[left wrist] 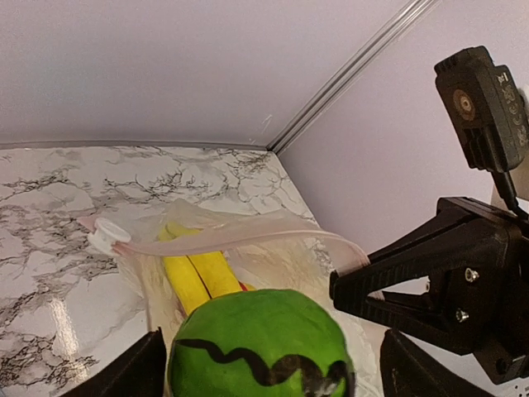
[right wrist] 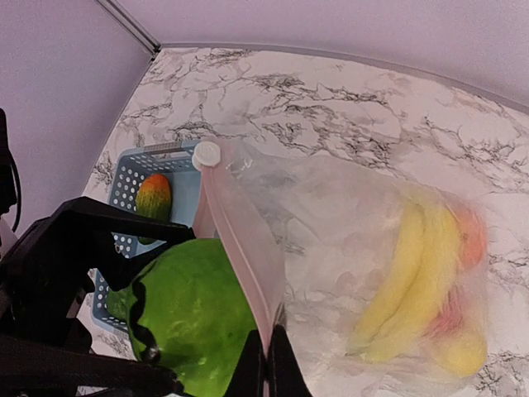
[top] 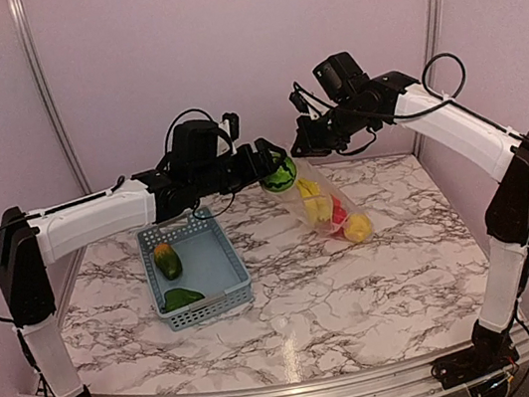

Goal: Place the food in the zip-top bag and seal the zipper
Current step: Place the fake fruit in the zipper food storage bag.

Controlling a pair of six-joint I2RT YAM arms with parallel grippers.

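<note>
Bright, even light, soft shadows; glare streaks the marble table and sheens the zip-top bag

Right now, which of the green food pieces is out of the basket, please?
The black-striped round one, between the left gripper's fingers; the other two lie in the basket.

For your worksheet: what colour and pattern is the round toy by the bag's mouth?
The round toy is green with a wavy black line; left wrist view.

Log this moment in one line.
left gripper open around green piece at zip-top bag mouth | right gripper shut on zipper | two pieces in basket
</note>
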